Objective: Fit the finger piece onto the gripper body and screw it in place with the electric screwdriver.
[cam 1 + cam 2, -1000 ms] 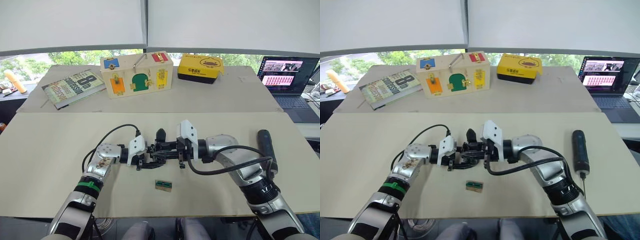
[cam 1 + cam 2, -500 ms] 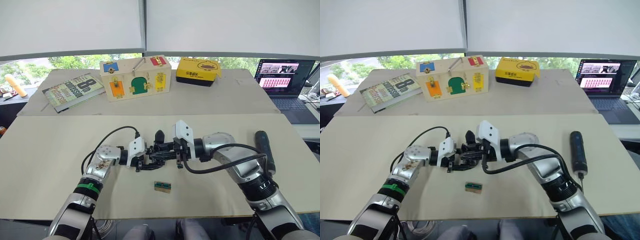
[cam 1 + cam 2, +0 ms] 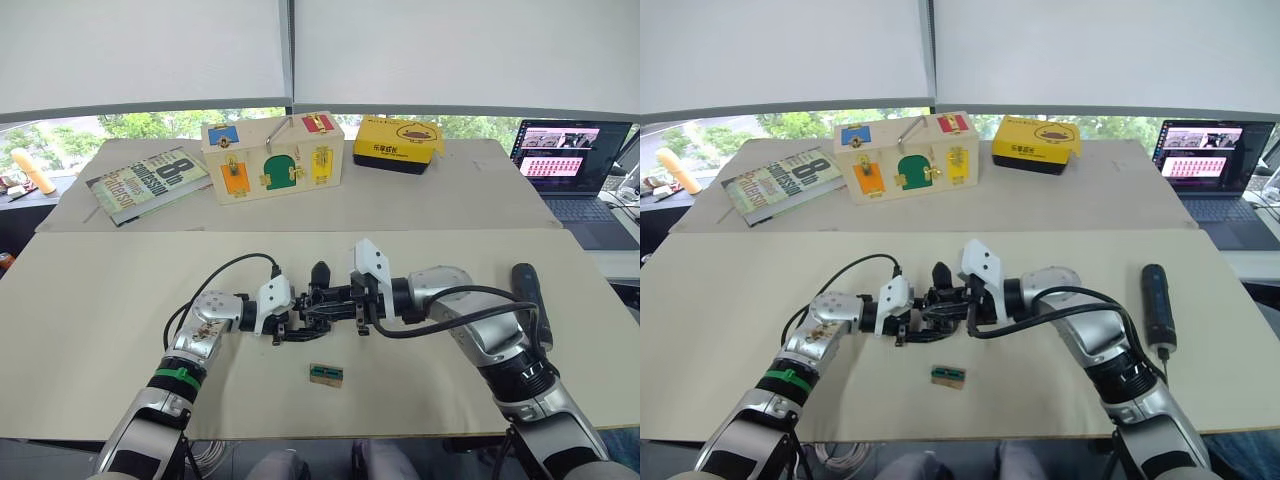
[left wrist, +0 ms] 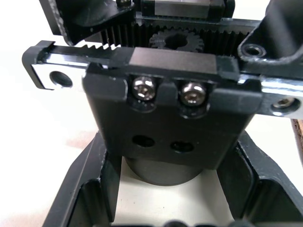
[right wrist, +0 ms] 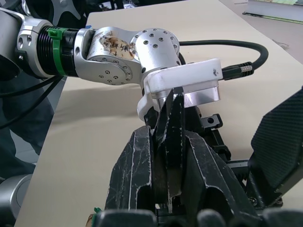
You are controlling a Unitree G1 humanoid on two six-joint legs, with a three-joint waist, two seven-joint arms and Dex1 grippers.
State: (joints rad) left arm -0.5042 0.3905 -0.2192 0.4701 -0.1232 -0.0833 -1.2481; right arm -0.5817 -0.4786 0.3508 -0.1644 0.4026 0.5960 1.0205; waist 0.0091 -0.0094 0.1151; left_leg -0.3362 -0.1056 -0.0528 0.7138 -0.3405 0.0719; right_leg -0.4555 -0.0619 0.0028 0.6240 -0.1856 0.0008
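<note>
Left gripper (image 3: 287, 325) clamps the gripper body (image 3: 318, 302) mid-table, right gripper (image 3: 345, 303) pinches the finger piece (image 5: 173, 137) against it, electric screwdriver (image 3: 1158, 303) lies well apart by the table's right edge.

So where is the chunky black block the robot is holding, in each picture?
Left eye view: the gripper body sits mid-table, between the two arms' tips.
Right eye view: the same spot, just above the small green-and-tan block.
Left wrist view: very close, in the middle, with two silver screws on its face.
Right wrist view: low, behind the black jaws.
Shared landmark: the left arm's white casing, right beside it in the eye views and the right wrist view.
</note>
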